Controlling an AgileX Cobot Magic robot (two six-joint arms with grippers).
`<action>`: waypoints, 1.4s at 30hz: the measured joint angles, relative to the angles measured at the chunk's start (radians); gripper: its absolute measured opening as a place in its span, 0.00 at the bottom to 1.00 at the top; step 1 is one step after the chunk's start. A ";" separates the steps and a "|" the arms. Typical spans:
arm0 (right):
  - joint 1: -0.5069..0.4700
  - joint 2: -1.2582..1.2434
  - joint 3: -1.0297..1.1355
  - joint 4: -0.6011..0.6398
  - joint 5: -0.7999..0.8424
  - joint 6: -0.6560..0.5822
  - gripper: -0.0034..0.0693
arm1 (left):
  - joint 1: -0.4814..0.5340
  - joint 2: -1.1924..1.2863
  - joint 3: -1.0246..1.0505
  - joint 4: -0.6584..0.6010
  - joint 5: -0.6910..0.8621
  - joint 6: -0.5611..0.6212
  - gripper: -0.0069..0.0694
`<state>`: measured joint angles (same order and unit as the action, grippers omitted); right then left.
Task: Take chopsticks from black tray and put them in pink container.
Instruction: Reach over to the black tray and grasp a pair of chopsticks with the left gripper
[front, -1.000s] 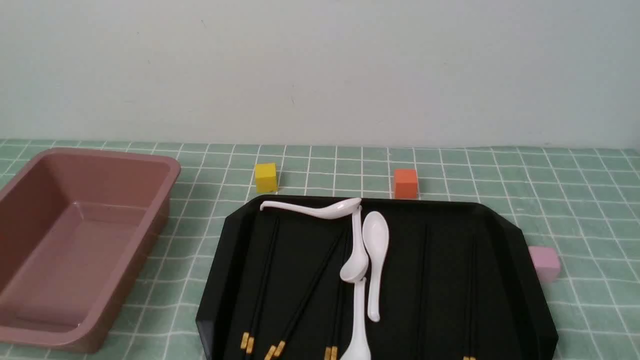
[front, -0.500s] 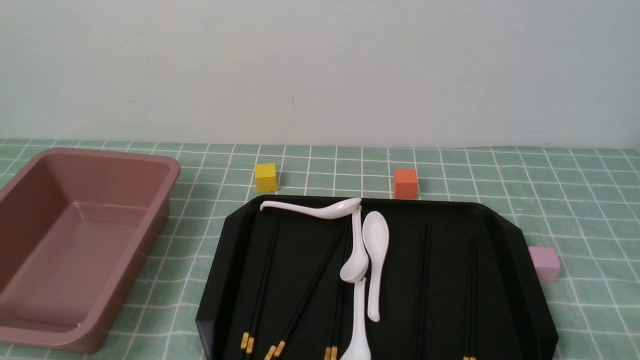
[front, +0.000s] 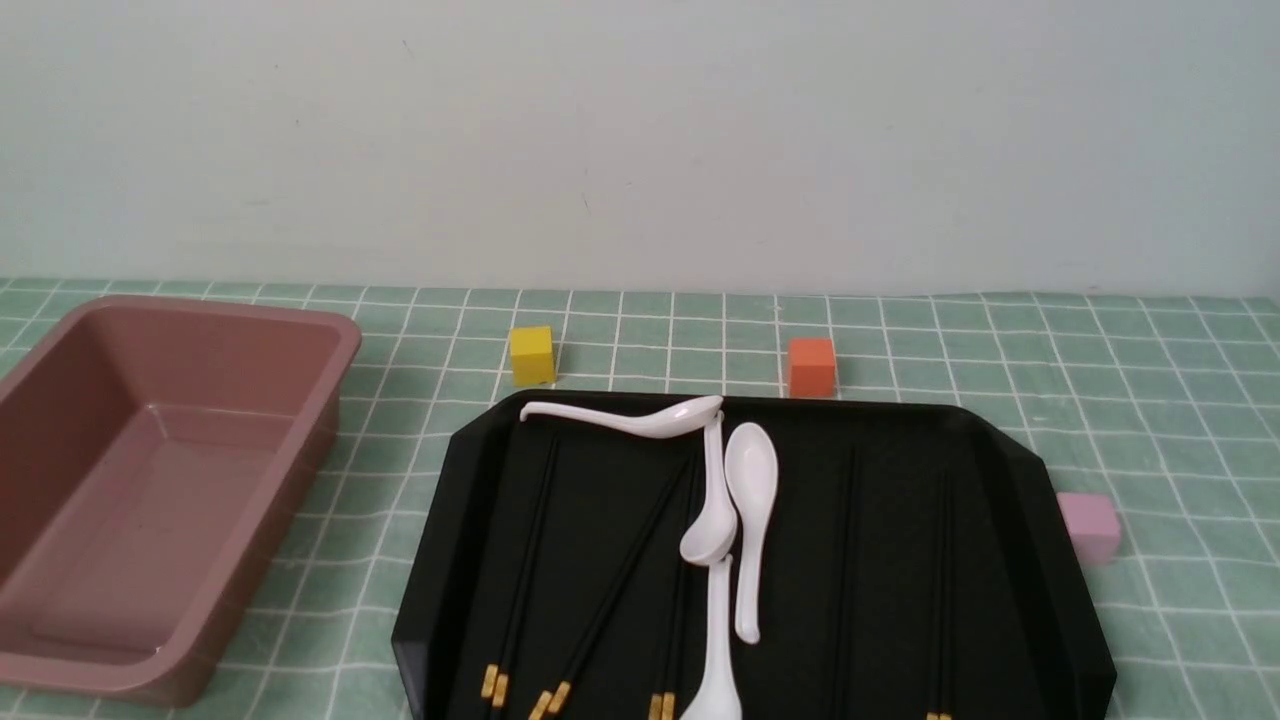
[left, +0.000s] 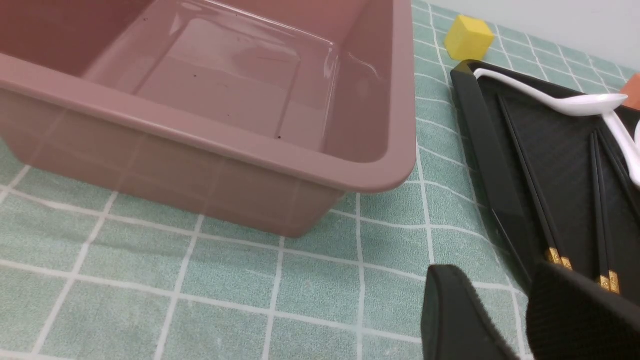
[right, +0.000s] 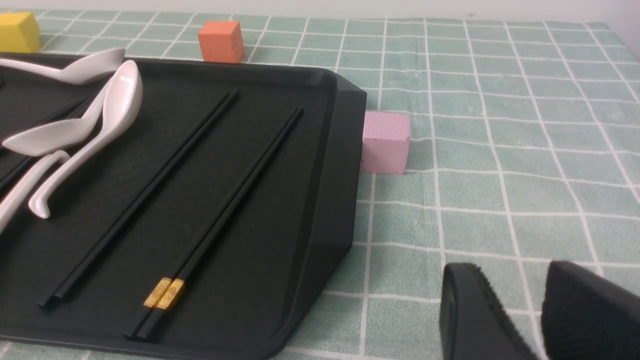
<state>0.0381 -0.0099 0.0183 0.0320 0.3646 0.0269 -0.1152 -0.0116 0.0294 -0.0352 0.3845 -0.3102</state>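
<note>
Nothing has moved: left gripper and right gripper wait parted and empty, chopsticks lie in the black tray right of the pink container, so pinch the leftmost pair squarely, avoiding spoons.

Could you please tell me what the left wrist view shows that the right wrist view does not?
Only the left wrist view shows the pink container and the left gripper. Only the right wrist view shows the pale pink cube and the right gripper. Both show the black tray, chopsticks, white spoons and yellow cube.
</note>
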 joint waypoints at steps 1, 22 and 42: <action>0.000 0.000 0.000 0.000 0.000 0.000 0.38 | 0.000 0.000 0.000 0.000 0.000 0.000 0.40; 0.000 0.000 0.000 0.000 0.000 0.000 0.38 | 0.000 0.000 0.000 -0.247 0.000 -0.103 0.40; 0.000 0.000 0.000 0.000 0.000 0.000 0.38 | 0.000 0.000 -0.036 -0.954 -0.217 -0.271 0.30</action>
<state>0.0381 -0.0099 0.0183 0.0320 0.3646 0.0269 -0.1152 -0.0116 -0.0069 -0.9893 0.1680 -0.5816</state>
